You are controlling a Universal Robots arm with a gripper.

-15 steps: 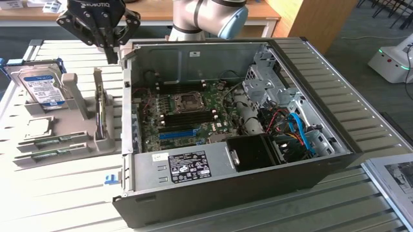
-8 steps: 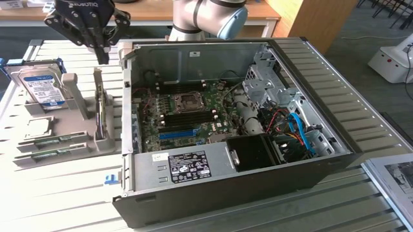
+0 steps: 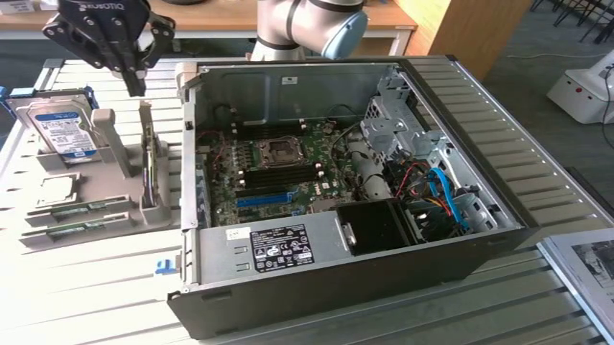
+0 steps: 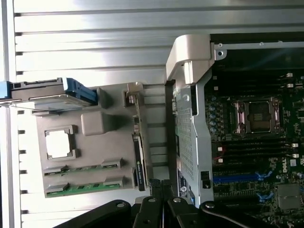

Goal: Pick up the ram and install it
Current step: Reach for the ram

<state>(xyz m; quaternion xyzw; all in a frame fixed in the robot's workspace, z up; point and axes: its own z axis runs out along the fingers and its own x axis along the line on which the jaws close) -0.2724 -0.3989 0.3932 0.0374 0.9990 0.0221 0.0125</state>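
Now — jaws closed narrow, empty | above upright card (image 3: 148, 164) | ram (image 3: 80, 209) in tray (image 3: 120, 188)

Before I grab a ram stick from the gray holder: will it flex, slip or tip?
Probably stiff and light: the ram stick is a thin green board. Likely fragile: bare board, no casing. Lying flat in the gray holder, it shouldn't roll.

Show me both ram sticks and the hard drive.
farther ram stick (image 3: 80, 208): exterior view, middle of green board.
nearer ram stick (image 3: 82, 228): exterior view, middle of green board.
hard drive (image 3: 60, 127): exterior view, its label.
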